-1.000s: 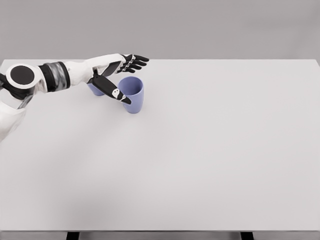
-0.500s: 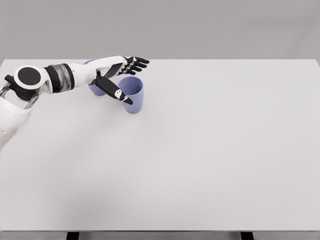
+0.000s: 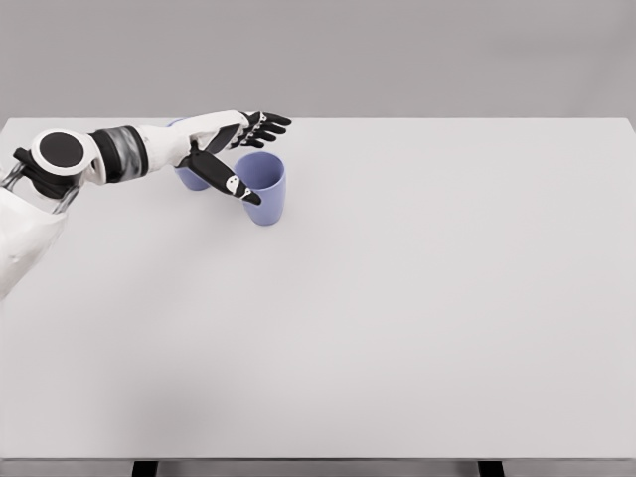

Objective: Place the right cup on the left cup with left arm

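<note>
Two blue cups stand on the white table at the back left. The right cup is upright with its mouth open to view. The left cup sits just beside it, mostly hidden behind my left forearm. My left hand hovers over the right cup, open: the fingers stretch out past the cup's far rim, and the thumb crosses in front of its near rim. It holds nothing. The right arm does not show.
The table's far edge runs just behind the cups. Two dark table legs show under the front edge.
The left arm has drawn slightly back and up, with the hand shifting a little to the left. Both cups stay in place.
</note>
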Motion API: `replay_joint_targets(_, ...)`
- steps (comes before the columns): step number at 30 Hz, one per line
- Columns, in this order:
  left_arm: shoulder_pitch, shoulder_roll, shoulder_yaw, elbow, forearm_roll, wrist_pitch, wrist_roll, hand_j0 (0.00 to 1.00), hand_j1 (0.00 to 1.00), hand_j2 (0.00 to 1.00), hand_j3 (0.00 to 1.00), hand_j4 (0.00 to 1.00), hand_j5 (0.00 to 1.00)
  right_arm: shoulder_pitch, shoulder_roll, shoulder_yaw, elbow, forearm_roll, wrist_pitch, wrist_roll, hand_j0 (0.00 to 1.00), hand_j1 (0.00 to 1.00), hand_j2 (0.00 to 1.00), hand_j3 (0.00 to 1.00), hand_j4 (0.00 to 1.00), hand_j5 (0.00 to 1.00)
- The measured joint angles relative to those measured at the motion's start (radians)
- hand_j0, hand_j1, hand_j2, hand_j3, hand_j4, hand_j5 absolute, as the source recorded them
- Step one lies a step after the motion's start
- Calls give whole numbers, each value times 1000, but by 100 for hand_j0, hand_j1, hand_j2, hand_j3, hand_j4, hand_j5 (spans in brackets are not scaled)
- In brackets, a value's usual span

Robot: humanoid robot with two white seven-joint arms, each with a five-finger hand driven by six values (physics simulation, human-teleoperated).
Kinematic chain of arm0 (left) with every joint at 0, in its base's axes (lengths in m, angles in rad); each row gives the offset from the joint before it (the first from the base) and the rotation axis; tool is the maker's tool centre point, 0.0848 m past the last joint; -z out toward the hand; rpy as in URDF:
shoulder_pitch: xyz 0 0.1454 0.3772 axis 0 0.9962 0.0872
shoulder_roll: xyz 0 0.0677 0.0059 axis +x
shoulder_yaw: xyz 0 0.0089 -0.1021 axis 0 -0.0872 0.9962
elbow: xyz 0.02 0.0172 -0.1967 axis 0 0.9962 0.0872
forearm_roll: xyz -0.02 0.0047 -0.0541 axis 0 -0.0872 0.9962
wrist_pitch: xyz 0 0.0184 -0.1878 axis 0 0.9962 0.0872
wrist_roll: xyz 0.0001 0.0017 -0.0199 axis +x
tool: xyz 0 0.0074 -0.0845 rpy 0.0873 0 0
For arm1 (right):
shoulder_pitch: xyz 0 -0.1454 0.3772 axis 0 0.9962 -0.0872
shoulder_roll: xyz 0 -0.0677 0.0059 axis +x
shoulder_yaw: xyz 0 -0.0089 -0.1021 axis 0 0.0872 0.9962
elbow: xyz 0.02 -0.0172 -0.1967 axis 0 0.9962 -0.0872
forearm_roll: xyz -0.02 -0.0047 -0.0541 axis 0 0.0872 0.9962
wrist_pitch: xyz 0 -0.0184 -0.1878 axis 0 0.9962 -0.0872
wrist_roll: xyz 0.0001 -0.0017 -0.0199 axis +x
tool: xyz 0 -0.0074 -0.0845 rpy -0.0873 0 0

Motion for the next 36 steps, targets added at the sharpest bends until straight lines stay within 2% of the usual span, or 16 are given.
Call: replay_joint_targets(36, 0, -46, 5, 81, -34, -1, 0, 100, 100, 100, 100, 100, 100, 0, 0, 0, 0, 0, 0, 0, 100, 100, 100, 100, 100, 100)
